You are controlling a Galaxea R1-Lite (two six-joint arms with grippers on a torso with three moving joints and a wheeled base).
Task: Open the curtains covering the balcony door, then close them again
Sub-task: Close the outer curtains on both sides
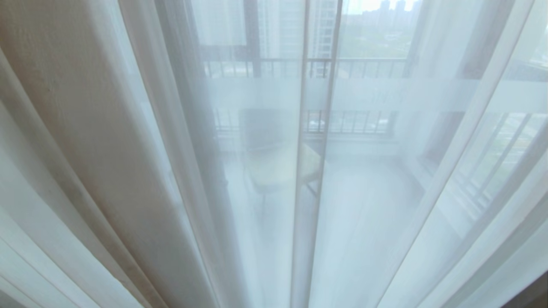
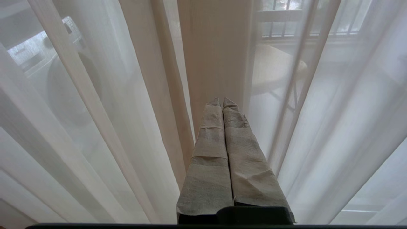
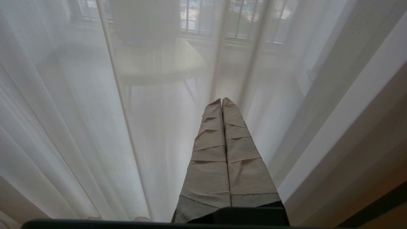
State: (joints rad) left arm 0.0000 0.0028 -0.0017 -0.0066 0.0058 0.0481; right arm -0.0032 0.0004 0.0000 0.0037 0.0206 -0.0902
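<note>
Two claws, left claw (image 2: 221, 101) and right claw (image 3: 221, 101), pressed closed, empty, curtains (image 1: 107, 149) drawn, door (image 1: 319, 107) and chair (image 1: 278, 171) blurred behind sheers

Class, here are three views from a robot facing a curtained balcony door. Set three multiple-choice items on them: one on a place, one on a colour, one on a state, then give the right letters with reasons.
1. Where does the opaque drape hang in the head view?
A. on the left
B. on the right
C. in the middle

2. What colour is that drape?
A. dark blue
B. cream-beige
C. red

3. How do the fingers of both grippers stand?
A. wide open
B. closed on a fold of cloth
C. shut with nothing between them

Answers:
1 A: the opaque drape fills the left side, with the sheer curtains across the rest.
2 B: it looks warm cream-beige beside the white sheers.
3 C: the left gripper and the right gripper each show wrapped fingers pressed together, holding no cloth.
</note>
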